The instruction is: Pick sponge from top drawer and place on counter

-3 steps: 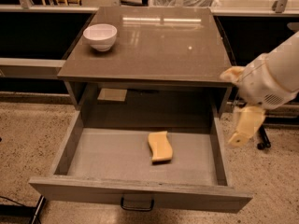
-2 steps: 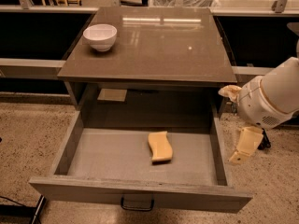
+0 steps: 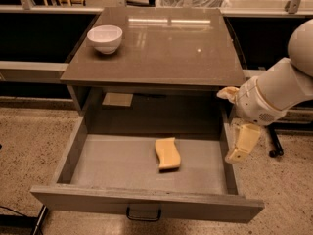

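The pale-yellow sponge (image 3: 167, 153) lies flat on the grey bottom of the open top drawer (image 3: 98, 160), a little right of its middle. The drawer's dark pull handle (image 3: 144, 214) shows on its front. The glossy counter (image 3: 161, 43) is above it. My gripper (image 3: 235, 119) hangs at the drawer's right side wall, right of the sponge and above it. It is open and empty, with one yellowish finger (image 3: 227, 93) near the counter's front right corner and the other finger (image 3: 243, 142) pointing down over the drawer's right wall.
A white bowl (image 3: 104, 37) stands at the counter's back left. A flat pale card (image 3: 117, 99) lies on the shelf behind the drawer. A dark caster (image 3: 275, 152) sits on the speckled floor to the right. Railings run behind the counter.
My gripper has moved down and to the left, from beside the counter's right edge to the drawer's right wall. The sponge and bowl have not moved.
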### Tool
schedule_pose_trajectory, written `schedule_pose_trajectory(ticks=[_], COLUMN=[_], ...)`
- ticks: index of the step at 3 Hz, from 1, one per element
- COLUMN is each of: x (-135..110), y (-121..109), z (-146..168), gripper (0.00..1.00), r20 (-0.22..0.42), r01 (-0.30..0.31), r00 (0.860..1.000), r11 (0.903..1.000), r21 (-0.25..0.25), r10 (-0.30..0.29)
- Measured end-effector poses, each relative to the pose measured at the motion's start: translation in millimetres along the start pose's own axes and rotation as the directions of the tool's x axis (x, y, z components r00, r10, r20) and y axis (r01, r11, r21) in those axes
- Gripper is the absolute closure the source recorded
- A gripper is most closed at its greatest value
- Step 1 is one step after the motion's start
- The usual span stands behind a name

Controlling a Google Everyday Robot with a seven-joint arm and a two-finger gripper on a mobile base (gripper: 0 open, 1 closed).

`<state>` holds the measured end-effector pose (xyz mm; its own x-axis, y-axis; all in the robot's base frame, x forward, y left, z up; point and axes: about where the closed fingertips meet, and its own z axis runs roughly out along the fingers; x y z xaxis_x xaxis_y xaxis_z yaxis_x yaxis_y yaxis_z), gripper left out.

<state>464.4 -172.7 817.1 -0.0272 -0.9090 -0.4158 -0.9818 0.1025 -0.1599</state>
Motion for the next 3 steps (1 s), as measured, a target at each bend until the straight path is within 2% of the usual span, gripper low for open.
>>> schedule_pose_trajectory(ticks=[1, 2, 3], x=[20.0, 29.0, 23.7], y=[-30.7, -54.0, -66.7], z=[46.1, 106.2, 180.9], gripper=[0.00, 0.00, 0.00], r20=[0.009, 0.039, 0.063], r01=[0.005, 0.035, 0.054], r00=[1.000, 0.999, 0.997], r11=[0.9986, 0.9943, 0.9870], r21=[-0.054, -0.101, -0.151], r10=[-0.005, -0.032, -0.045])
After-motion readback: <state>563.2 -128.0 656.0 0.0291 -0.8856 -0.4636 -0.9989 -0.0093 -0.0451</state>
